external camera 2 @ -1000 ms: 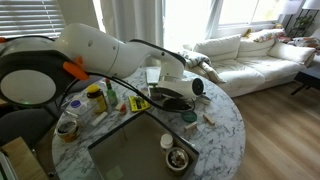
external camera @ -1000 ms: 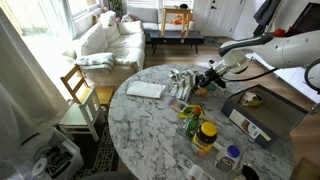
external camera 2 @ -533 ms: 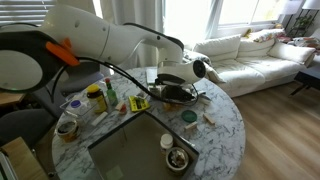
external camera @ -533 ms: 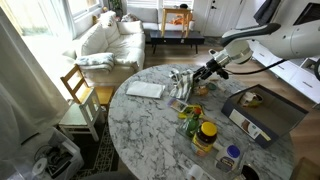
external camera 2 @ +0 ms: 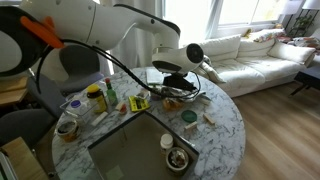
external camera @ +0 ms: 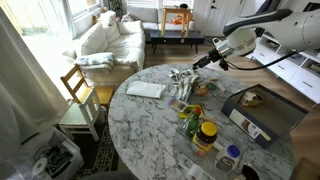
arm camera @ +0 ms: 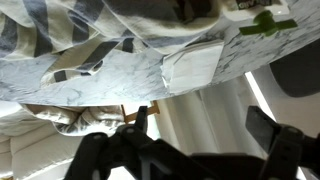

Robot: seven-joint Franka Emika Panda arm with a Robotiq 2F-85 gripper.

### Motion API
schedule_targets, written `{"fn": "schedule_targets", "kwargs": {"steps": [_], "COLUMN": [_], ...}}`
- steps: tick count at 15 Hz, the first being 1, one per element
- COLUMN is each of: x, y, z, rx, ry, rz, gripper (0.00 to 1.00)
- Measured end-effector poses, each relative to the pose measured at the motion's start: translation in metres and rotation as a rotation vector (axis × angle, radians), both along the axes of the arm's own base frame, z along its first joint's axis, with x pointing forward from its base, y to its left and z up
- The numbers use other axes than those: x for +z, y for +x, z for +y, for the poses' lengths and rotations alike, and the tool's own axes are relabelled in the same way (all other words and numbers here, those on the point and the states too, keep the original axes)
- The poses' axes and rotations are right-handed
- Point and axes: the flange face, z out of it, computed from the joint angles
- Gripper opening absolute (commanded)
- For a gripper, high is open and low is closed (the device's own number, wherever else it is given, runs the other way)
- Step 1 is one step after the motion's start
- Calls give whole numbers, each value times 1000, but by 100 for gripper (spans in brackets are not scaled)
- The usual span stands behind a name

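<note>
the wrist view is soft: the gripper (arm camera: 205,135) is a dark blur with its base cut by the bottom edge, and the cloth (arm camera: 90,40) runs off the top edge. a green thing (arm camera: 264,24) is too blurred to name. in an exterior view the arm (external camera 2: 120,30) hides part of the table (external camera 2: 225,125) and most of the gripper, and the tray (external camera 2: 125,150) is cut by the bottom edge. in an exterior view the arm (external camera: 280,25) runs off the right edge, the gripper (external camera: 205,60) is too small to show its jaws, and the jar (external camera: 205,135) label cannot be read.
</note>
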Motion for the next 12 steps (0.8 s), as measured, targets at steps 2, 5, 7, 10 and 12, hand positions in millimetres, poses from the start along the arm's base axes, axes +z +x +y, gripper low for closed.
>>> {"fn": "schedule_targets", "kwargs": {"steps": [2,5,7,10,12], "x": [-2,-2,-1,7,22], "y": [-1,-1,0,4,3], "z": [0,0,2,13,18], "rx": [-9,-11,-4,22,7], "ry": [5,6,7,28,69], "rz": [2,4,0,-9,20], "gripper": [100,100,100,100,100]}}
